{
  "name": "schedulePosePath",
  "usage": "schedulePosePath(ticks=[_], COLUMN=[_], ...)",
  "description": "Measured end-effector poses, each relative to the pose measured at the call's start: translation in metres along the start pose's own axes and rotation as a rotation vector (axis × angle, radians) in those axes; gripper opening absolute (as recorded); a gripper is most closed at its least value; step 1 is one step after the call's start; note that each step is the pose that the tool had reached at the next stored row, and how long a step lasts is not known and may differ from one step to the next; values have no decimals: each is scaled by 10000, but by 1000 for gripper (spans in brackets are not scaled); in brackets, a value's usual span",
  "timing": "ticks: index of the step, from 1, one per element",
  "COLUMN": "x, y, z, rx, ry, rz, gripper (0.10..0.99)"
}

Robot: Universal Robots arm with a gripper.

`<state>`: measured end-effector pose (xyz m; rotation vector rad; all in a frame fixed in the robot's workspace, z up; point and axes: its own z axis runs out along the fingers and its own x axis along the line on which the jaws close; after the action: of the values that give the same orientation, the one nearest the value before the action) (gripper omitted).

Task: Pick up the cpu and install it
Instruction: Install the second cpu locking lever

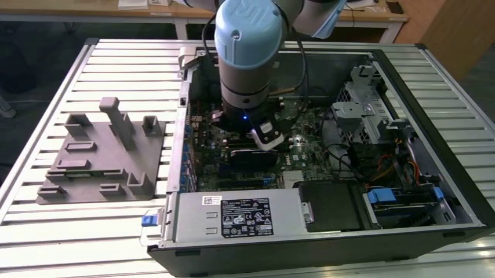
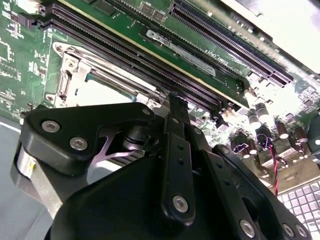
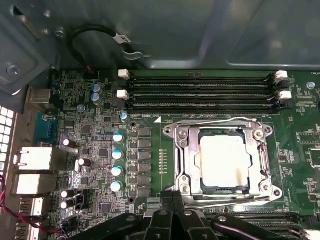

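a: cpu [image 3: 224,161] sits flat in the motherboard socket [image 3: 181,159], pale silver top up, metal frame all round it. first wrist view looks straight down on it.

b: hand?

a: hand [image 3: 176,210] hovers just beside the socket's edge, black linkage bars crowding the frame. fingers drawn together, nothing between them. not touching the chip as far as i can tell.

b: second wrist view?

a: same hand [image 2: 172,107] from behind, fingertip pointing at the socket corner. cpu [image 2: 102,92] partly hidden by the linkage, pale face showing inside the frame. memory slots [image 2: 150,55] run just beyond, long dark rows, a green memory module seated among them.

b: wider scene?

a: exterior view: arm [image 1: 246,52], pale blue, reaches down into the open computer case [image 1: 433,174] lying on its side on the slatted bench [image 1: 116,63]. hand [image 1: 267,139] low over the motherboard [image 1: 309,156], mid-case. a small blue light glows on the wrist.

b: anything else on the bench?

a: grey fixture block [image 1: 101,156] with upright posts, toward the exterior view's left, well apart from the case. power supply [image 1: 240,214] along the case's near edge, drive cage [image 1: 363,110] toward the exterior view's right.
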<state>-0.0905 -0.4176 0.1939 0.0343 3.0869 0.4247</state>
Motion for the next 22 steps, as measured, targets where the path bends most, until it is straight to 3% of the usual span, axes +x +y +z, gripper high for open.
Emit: schedulePosePath(ticks=[13,22], x=[3,1], y=[-2,13], z=[49,-3], rx=[-4,38], ry=[6,5], rz=[-20,-24], gripper=[106,106])
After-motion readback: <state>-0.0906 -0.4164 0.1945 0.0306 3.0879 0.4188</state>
